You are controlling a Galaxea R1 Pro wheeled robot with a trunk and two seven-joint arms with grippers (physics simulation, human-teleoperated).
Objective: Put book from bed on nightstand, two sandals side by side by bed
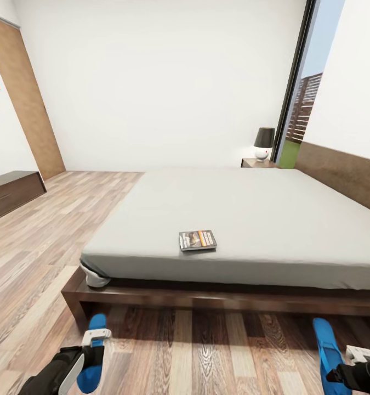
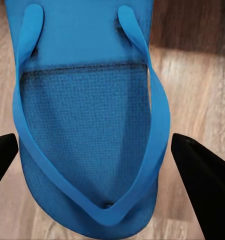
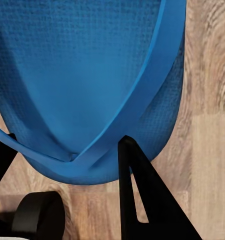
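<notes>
left arm (image 1: 64,370): black shell, white panel along forearm, white bracket at wrist | right arm (image 1: 356,374): black, white block at wrist | left fingers (image 2: 205,187): matte black, tapered wedges | right fingers (image 3: 145,200): black, triangular, slotted cut-out

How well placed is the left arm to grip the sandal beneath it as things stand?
Probably well. The left gripper hangs open right above the left sandal, one finger off each side of its toe end. Nothing lies between; the floor around is bare.
</notes>
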